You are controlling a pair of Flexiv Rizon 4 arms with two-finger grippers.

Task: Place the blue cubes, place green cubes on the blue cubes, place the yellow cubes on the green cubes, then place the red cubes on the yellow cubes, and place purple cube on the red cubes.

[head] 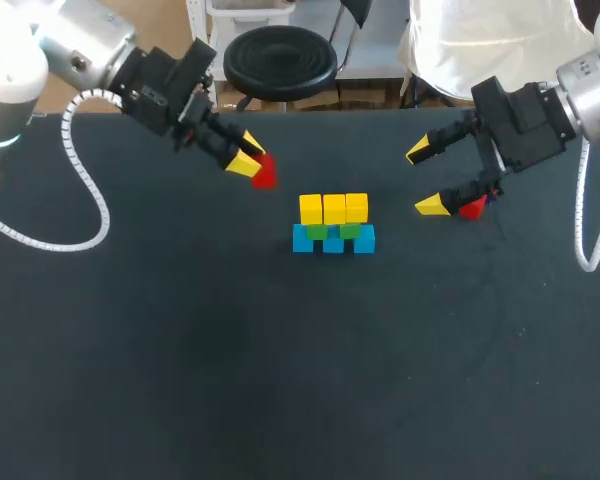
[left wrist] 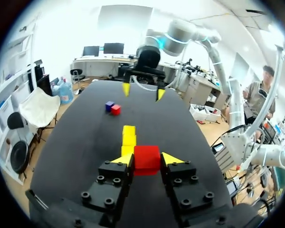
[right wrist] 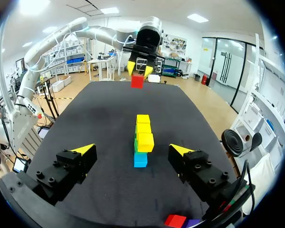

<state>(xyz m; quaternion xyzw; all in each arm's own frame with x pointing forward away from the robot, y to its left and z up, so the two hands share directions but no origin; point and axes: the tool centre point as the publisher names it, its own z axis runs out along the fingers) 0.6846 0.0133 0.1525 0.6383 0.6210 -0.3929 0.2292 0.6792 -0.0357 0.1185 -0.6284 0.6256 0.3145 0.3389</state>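
Black table (head: 180, 380), centre: three blue cubes (head: 332, 242) in a row carry the green cubes (head: 348, 231), and three yellow cubes (head: 333, 208) lie on those, so you may judge the first three layers done. Your left gripper (head: 248, 160) is clamped on a red cube (head: 264, 174), off to the stack's left and not yet over it. Your right gripper (head: 425, 178) has its fingers apart and empty beside a second red cube (head: 471, 208) and the purple cube (right wrist: 194, 222) on the table; the red layer and the purple cap are left to place.
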